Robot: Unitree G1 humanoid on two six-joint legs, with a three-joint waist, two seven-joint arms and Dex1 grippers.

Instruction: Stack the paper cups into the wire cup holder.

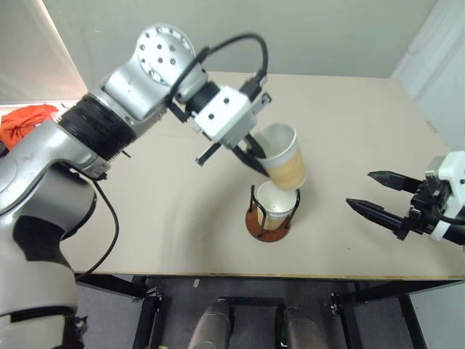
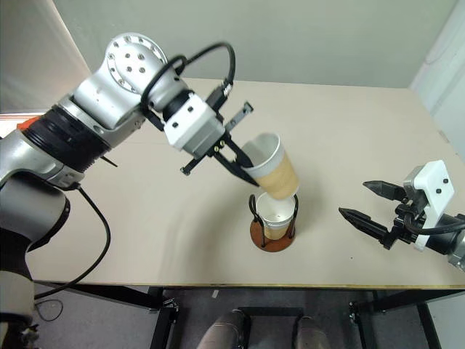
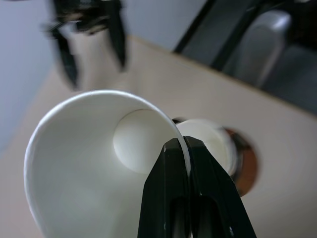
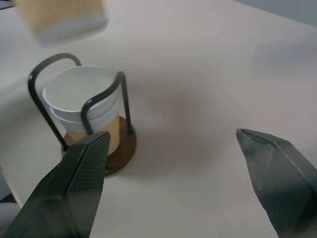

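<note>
A tan paper cup (image 1: pixel 285 158) with a white inside hangs tilted in the air, mouth facing up and back. My left gripper (image 1: pixel 256 154) is shut on its rim, one finger inside and one outside (image 3: pixel 182 148). Directly below it the wire cup holder (image 1: pixel 270 230) stands on its reddish-brown base, with two nested paper cups (image 4: pixel 81 96) between the black wire loops. The held cup's bottom is just above their rim and apart from it. My right gripper (image 1: pixel 360 188) hovers open and empty to the right of the holder, pointing toward it.
The beige table (image 1: pixel 145 218) carries the holder near its front middle. An orange cloth (image 1: pixel 25 120) lies beyond the table's far left. The front edge runs just below the holder, with a dark frame underneath.
</note>
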